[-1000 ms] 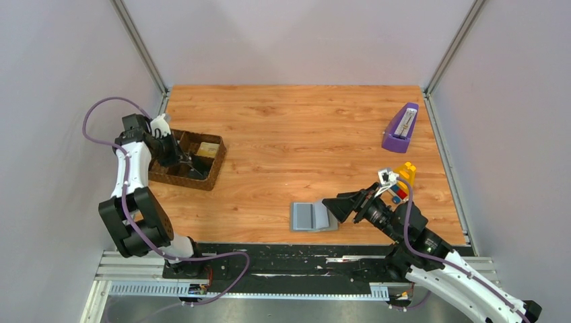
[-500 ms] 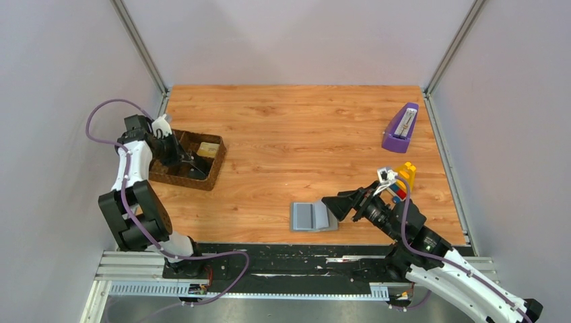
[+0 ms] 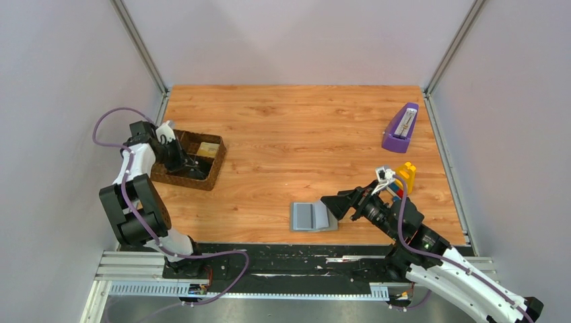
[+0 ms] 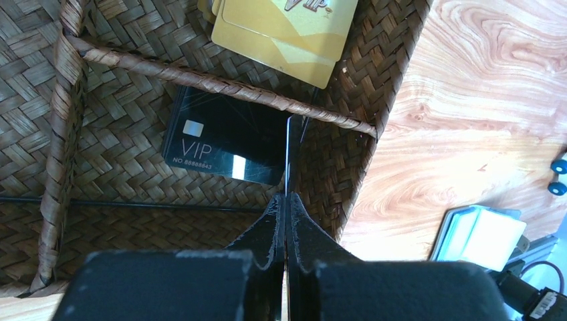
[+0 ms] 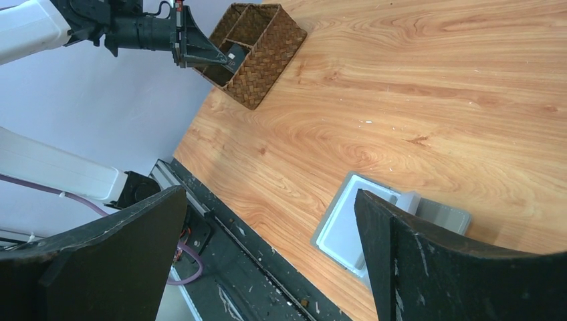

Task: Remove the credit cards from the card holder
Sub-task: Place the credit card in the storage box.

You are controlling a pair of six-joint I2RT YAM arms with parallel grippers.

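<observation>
The card holder (image 3: pixel 313 217) lies open near the table's front edge, pale blue-grey inside; it also shows in the right wrist view (image 5: pixel 374 224) and the left wrist view (image 4: pixel 478 235). My right gripper (image 3: pixel 334 206) hangs wide open and empty just over its right side (image 5: pixel 271 197). My left gripper (image 3: pixel 193 162) is over the brown woven tray (image 3: pixel 209 176), shut (image 4: pixel 286 200) on a thin card (image 4: pixel 288 150) seen edge-on over the near right compartment. Gold credit cards (image 4: pixel 284 30) lie in the far compartment. A black VIP card (image 4: pixel 220 144) lies in the near one.
A purple wedge-shaped object (image 3: pixel 400 126) stands at the back right. A yellow and coloured block toy (image 3: pixel 405 176) stands beside my right arm. Grey walls close in both sides, and a black rail (image 3: pixel 283 259) runs along the front edge.
My left arm has swung lower and its gripper has dropped a little further into the tray with the card. The right arm has barely moved.
</observation>
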